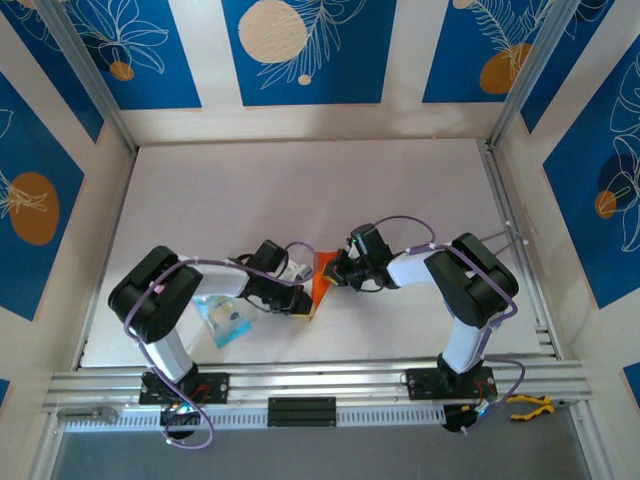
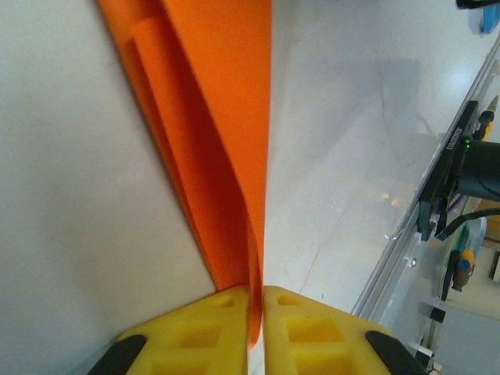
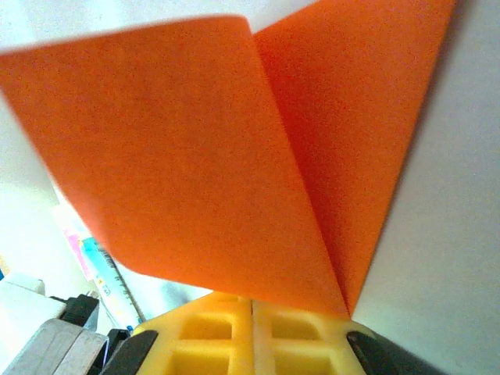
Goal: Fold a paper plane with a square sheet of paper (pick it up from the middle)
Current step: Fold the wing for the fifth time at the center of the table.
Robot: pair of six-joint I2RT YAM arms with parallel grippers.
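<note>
The square sheet of paper (image 1: 319, 279), bright orange and folded into a narrow upright shape, rests on the table between my two grippers. My left gripper (image 1: 302, 294) is slightly open around its edge. In the left wrist view the yellow pads (image 2: 211, 328) stand a little apart with the paper (image 2: 226, 125) edge-on between them, and it runs up and away from the left gripper (image 2: 256, 308). My right gripper (image 1: 337, 268) touches its upper right side. In the right wrist view the right gripper (image 3: 251, 303) is shut with a pale seam. The paper (image 3: 195, 148) opens in a V and covers the tips.
A small blue and clear plastic packet (image 1: 226, 320) lies on the white table (image 1: 300, 190) beside the left arm. An aluminium rail (image 1: 320, 381) runs along the near edge, with yellow-handled pliers (image 1: 530, 405) at its right end. Panel walls enclose the other sides.
</note>
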